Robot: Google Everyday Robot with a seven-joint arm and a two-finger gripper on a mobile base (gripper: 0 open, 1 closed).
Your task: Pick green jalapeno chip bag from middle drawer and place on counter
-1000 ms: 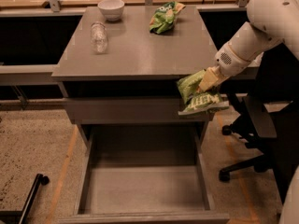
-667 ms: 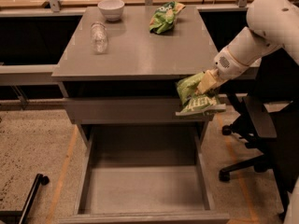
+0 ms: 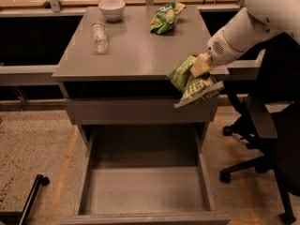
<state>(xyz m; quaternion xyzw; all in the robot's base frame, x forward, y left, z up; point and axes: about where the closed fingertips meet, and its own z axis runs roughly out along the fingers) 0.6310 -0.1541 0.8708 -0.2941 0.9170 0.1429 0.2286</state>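
Note:
My gripper (image 3: 199,68) is shut on the green jalapeno chip bag (image 3: 191,85), a pale green foil bag with a white band and dark lettering. It holds the bag in the air at the front right corner of the counter (image 3: 136,46), with the bag hanging over the edge. The white arm reaches in from the upper right. Below, the middle drawer (image 3: 145,186) is pulled out and its grey tray shows nothing inside.
On the counter lie a clear plastic bottle (image 3: 99,36), a white bowl (image 3: 112,8) and a brighter green bag with orange-yellow print (image 3: 165,18). A black office chair (image 3: 269,130) stands to the right of the cabinet. A black wheeled leg (image 3: 28,198) lies on the floor at the left.
The gripper has lifted the chip bag slightly up and in toward the counter's right front corner. The drawer and the counter items have not moved.

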